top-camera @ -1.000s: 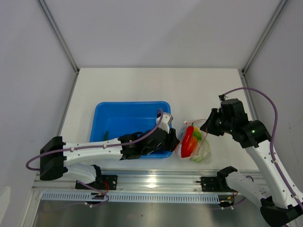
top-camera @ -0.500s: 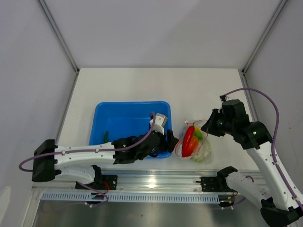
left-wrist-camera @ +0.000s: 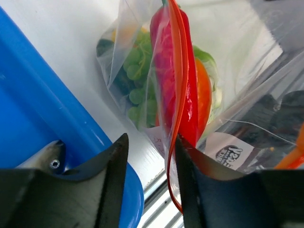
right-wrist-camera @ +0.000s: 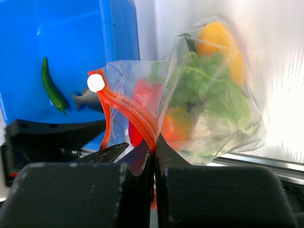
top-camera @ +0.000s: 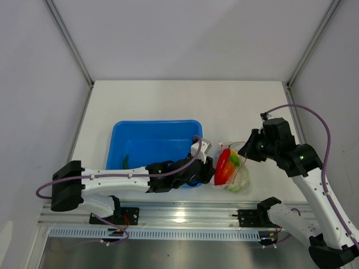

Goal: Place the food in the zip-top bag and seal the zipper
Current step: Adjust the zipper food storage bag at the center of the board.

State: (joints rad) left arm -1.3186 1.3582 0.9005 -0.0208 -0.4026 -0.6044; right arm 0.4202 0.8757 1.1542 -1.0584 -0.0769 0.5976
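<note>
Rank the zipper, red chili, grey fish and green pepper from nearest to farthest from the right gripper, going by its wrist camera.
1. zipper: pinched in the right gripper.
2. red chili: inside the bag, just beyond.
3. grey fish: in the tray, leftward.
4. green pepper: tray, farther left.

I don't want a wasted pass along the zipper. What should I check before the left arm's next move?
1. Right gripper clamped on the thin red-orange zipper strip: ok.
2. Left gripper open, fingers straddling that strip: ok.
3. All food inside the crinkly clear plastic bag: not ok. A grey toy fish and a slender dark green toy vegetable lie in the blue plastic tray.
4. Bag mouth closed along its length: cannot tell.
</note>
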